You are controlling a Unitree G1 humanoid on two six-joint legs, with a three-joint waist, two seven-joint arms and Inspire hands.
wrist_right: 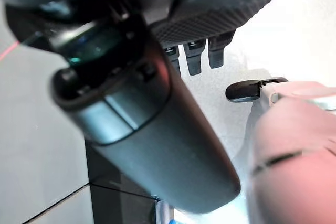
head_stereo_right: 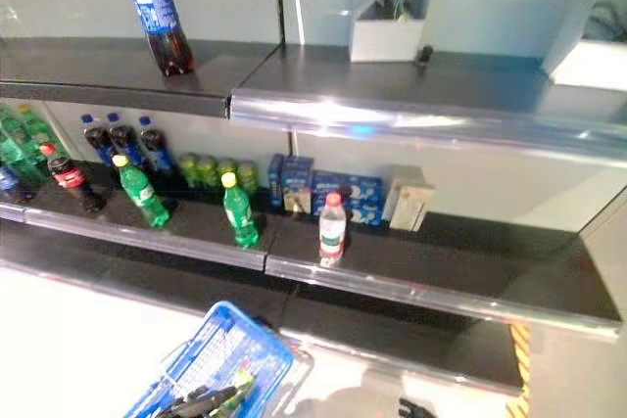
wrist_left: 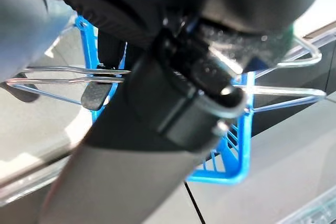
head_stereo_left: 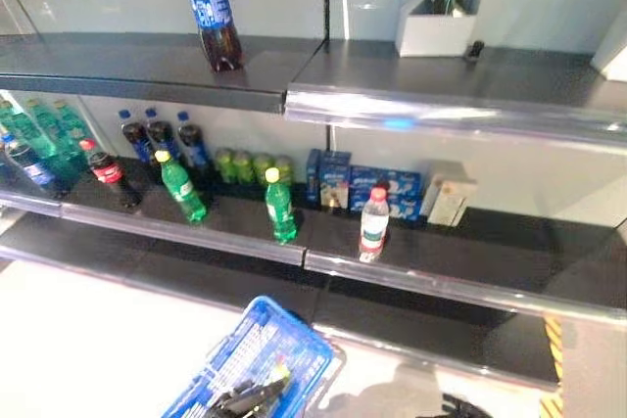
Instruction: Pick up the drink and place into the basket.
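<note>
The blue basket [head_stereo_left: 257,354] hangs low in front of the shelves. My left hand [head_stereo_left: 247,400] is shut on its thin wire handles [wrist_left: 63,74]. A patch of green and yellow [head_stereo_right: 241,380] shows in the basket by the hand; I cannot tell what it is. On the middle shelf stand a clear bottle with a red cap [head_stereo_left: 373,224], two green bottles [head_stereo_left: 280,206] and a cola bottle [head_stereo_left: 108,171]. My right hand [wrist_right: 195,56] hangs low at the right, fingers straight and empty, away from the shelves.
A large cola bottle [head_stereo_left: 209,2] and a white box of utensils [head_stereo_left: 436,22] stand on the top shelf [head_stereo_left: 441,115]. Dark bottles with blue caps [head_stereo_left: 162,139], green cans [head_stereo_left: 250,165], blue boxes [head_stereo_left: 367,188] and beige boxes [head_stereo_left: 449,198] line the back of the middle shelf.
</note>
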